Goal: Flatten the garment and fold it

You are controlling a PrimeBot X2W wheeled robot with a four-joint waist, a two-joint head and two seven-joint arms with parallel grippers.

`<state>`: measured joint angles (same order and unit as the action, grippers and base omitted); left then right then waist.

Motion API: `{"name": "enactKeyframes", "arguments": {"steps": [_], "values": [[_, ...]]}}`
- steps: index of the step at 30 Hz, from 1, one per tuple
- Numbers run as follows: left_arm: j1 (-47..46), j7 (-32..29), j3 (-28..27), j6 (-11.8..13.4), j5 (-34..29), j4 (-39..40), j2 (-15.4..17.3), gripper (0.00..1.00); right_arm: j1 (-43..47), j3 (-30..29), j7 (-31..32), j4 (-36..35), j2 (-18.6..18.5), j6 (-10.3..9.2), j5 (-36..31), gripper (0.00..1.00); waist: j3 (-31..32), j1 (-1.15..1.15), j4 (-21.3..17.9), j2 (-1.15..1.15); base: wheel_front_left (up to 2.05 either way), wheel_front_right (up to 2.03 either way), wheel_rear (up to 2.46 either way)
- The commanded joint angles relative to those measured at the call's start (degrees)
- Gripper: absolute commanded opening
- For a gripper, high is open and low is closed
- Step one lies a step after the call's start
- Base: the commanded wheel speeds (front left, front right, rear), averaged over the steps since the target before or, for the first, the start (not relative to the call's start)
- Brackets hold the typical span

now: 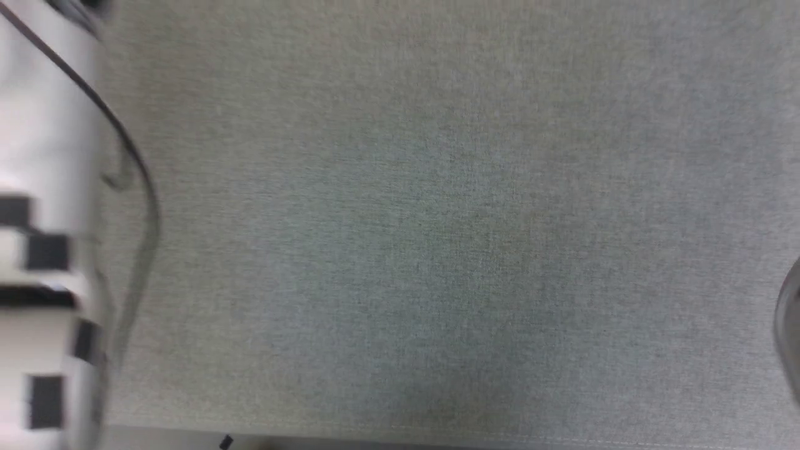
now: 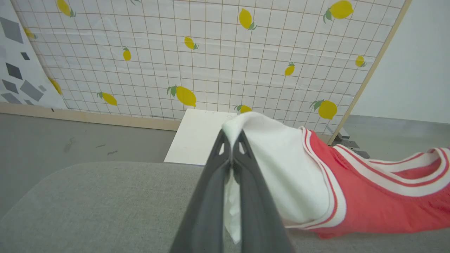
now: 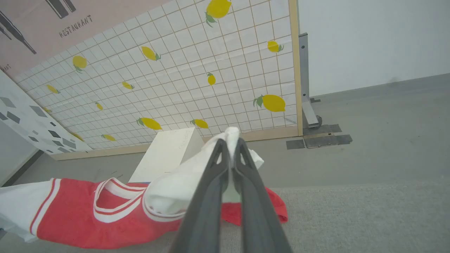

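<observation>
At the far left of the blurred head view, a pale forearm with black patches and a thin dark cable rises beside the grey fabric table.

In the left wrist view, the left gripper is pinched tight on the edge of a white sleeve. From there the garment runs off to the right: white sleeve, red-and-white striped trim, then red body and a striped neckline. It hangs stretched between the two arms, its lower edge touching the table near the far side. How much cloth lies flat cannot be told.

In the right wrist view, the right gripper is likewise clamped on the other white sleeve, which is bunched around its tips.

Beyond the table stand a white box and a gridded panel printed with lemons.

The likely step is spreading the shirt out before laying it down. Each grip holds only a small fold of sleeve, so a hard outward pull could tug the cloth free. If one arm drops sooner than the other, the body may land twisted or creased. The shirt sits close to the far edge, so slack could slide off it.
</observation>
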<state>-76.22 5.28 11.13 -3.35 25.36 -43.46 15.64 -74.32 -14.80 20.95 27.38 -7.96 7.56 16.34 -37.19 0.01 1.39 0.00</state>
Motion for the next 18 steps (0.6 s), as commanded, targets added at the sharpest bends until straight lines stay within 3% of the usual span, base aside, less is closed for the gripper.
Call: {"name": "enactKeyframes", "arguments": {"steps": [1, 9, 18], "values": [[3.0, 1.0, 0.3, -0.7, 1.2, -0.7, -0.8, 0.0, 3.6, 0.5, -0.8, -0.6, -0.5, -0.08, 1.8, 0.0, 4.8, -0.01, 1.5, 0.0, 0.0, 0.0, 0.0], [23.4, 5.0, 2.0, -3.2, 5.4, -4.4, -4.6, 0.0, 28.6, 4.5, -3.3, -3.8, -1.0, -0.08, 11.6, 0.0, 17.3, -0.01, 2.5, 0.0, 0.0, 0.0, 0.0], [46.2, 6.1, 2.7, -4.0, 11.1, -1.3, -5.5, 0.0, 53.5, 3.5, -5.2, -8.3, -0.8, -0.08, 17.5, 0.0, 28.4, -0.01, 2.0, 0.0, 0.0, 0.0, 0.0]]}}
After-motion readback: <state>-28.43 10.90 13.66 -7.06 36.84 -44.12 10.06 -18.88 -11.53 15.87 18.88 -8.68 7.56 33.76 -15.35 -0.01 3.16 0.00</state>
